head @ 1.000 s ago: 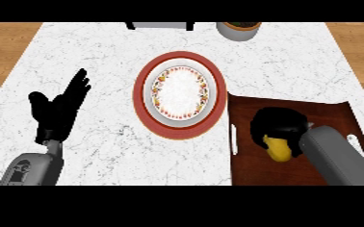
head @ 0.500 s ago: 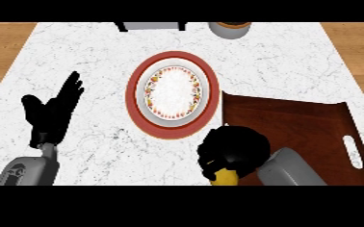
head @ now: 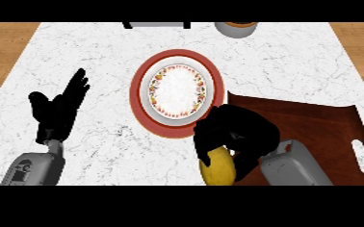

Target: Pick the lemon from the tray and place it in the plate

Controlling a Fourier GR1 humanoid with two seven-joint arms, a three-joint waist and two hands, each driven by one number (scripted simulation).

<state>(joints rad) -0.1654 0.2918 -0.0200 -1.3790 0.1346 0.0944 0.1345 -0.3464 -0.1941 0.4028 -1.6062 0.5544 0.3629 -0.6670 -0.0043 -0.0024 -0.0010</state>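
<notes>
Right robot hand (head: 238,133) curled round lemon (head: 218,166), off tray (head: 313,120), just beside plate (head: 177,90) rim. Pick done; placing on plate left. Left robot hand (head: 58,108) open, resting over table (head: 284,62).

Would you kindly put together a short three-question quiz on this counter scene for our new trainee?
1. True or false: the lemon already lies on the plate.
2. Which hand holds the lemon: A) left hand, B) right hand?
3. Fill in: the tray lies to the ______ of the plate in the head view.

Key:
1. False; the lemon is in the right hand, near the plate's lower edge, not on it.
2. B; the left hand rests open at the left of the view.
3. Right.
</notes>
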